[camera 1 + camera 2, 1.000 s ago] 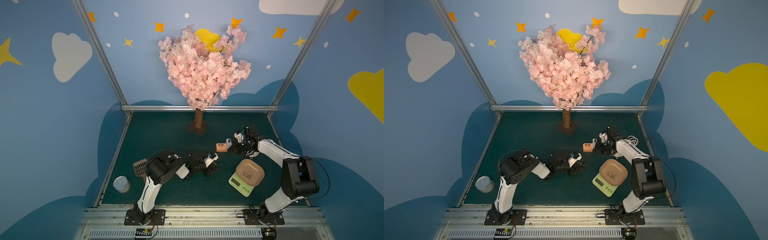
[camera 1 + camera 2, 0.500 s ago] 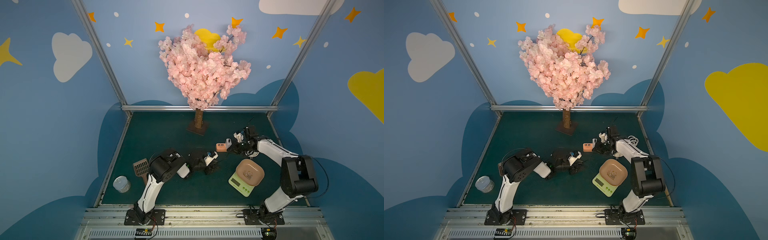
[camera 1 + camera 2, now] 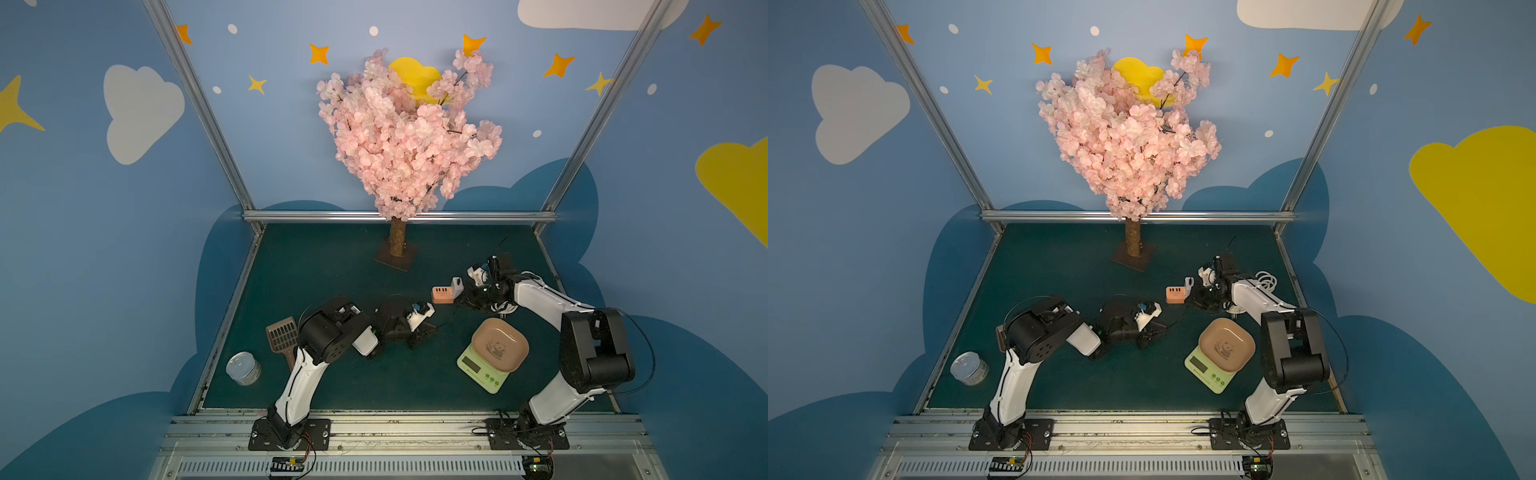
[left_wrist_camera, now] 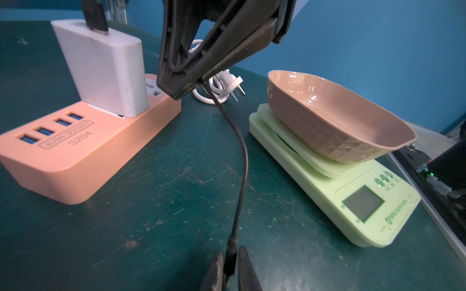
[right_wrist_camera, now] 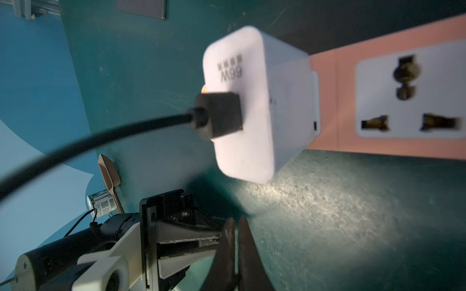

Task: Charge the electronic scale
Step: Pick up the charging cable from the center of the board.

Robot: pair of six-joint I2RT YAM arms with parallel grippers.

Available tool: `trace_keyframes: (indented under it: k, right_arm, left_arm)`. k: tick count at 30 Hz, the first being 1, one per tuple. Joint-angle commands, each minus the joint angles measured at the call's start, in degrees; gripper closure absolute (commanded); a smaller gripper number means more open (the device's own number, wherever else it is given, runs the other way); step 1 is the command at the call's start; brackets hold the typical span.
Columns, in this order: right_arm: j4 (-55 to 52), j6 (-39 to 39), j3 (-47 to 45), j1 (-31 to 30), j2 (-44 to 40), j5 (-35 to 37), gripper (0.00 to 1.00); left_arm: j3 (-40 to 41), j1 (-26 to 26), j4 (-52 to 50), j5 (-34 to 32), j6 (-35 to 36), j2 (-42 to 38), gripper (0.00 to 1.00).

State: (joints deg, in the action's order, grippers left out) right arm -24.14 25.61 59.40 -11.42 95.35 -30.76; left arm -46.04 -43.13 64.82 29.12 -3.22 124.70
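Starting at the far left of the dark green table [image 3: 332,266], we are seeing a small tin [image 3: 243,368] standing near the front corner, with a brown slotted scoop [image 3: 282,336] lying just beside it, further back. Moving inward, the left gripper [image 4: 230,255] is reaching low over the middle of the table. In the left wrist view we are watching its fingers pressing in on the plug end of a thin black cable [image 4: 242,161], pinching it between them. The cable is curving up from there into the tip of the right gripper [image 4: 177,89], whose jaws are squeezed together on it. Beside that tip the orange power strip [image 4: 75,161] is lying flat. The white charger cube [image 4: 106,70] is sitting tilted in its socket, with the cable's thicker plug sticking into the cube's outer face. A coiled white cord [image 4: 214,88] is lying behind the right gripper. Further right, the electronic scale [image 3: 484,370] is sitting flat near the front right of the table, apart from the strip with bare table between them. Its tan tray [image 3: 505,332] is resting on top with the panda facing up, its display is looking grey and blank, and the pinched plug is staying clear of it.
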Motion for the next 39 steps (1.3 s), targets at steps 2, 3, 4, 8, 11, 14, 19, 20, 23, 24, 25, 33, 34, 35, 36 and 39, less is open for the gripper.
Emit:
trace_keyframes:
  k: [2,3,4,8,11,14,19,20,23,24,25,33,34,35,36,39]
  right_arm:
    - [0.36,-0.37,-1.27,0.65,-2.13,-1.55,0.86]
    - [0.45,-0.56,-1.69,0.67,-3.43,-0.95,0.84]
    - [0.14,-0.76,-1.75,0.85,-4.37,-0.48,0.80]
    - [-4.28,-2.88,-0.74,1.86,-6.48,0.97,0.68]
    - [-6.90,-6.87,-1.01,2.69,-10.18,2.25,0.68]
    - [-7.81,-12.18,-1.54,3.56,-14.92,2.55,0.72]
    - [-0.87,-22.35,-1.78,3.95,-18.75,-14.21,0.72]
    - [-1.23,-25.65,-1.07,3.94,-18.69,-17.64,0.72]
    - [1.63,-32.48,-1.57,4.04,-19.19,-20.57,0.74]
    - [2.51,-34.78,-2.28,4.04,-19.56,-21.27,0.73]
    - [2.67,-36.53,-2.55,4.08,-19.74,-21.61,0.72]
    - [-4.10,-52.87,0.44,4.16,-17.74,-28.87,0.71]
    - [-4.16,-54.47,0.32,4.21,-17.65,-29.85,0.71]
    - [-3.92,-55.93,0.05,4.17,-17.65,-30.05,0.71]
    - [-3.94,-57.99,-0.27,4.15,-17.66,-30.12,0.71]
    - [-4.72,-61.16,-0.52,4.25,-16.47,-29.99,0.69]
  left_arm:
    - [1.04,0.11,0.45,1.42,0.19,-0.31,0.92]
    - [1.21,0.07,0.48,1.40,0.25,-0.65,0.94]
    - [1.37,0.12,0.49,1.46,0.36,-0.81,0.95]
    - [1.50,0.18,0.11,1.68,0.57,-1.77,0.95]
    - [1.31,0.57,-2.32,2.15,0.76,-3.37,0.95]
    - [0.73,1.52,-6.51,4.18,0.91,-5.84,0.94]
    - [-4.23,4.12,-21.28,11.44,4.08,-9.09,0.93]
    - [-5.63,4.41,-24.99,12.54,5.38,-9.66,0.93]
    - [-9.35,5.20,-33.60,14.49,8.78,-11.18,0.93]
    - [-10.56,5.42,-35.69,15.00,9.43,-11.55,0.93]
    - [-11.46,5.66,-37.00,15.58,9.68,-11.88,0.93]
    - [-21.92,6.67,-54.47,18.15,16.58,-15.01,0.93]
    - [-23.16,6.72,-56.45,18.10,17.75,-15.08,0.93]
    - [-24.52,6.81,-58.58,18.17,18.88,-15.10,0.93]
    - [-25.92,6.88,-60.49,18.18,19.87,-15.10,0.93]
    - [-28.99,6.84,-64.59,17.78,22.72,-15.10,0.92]
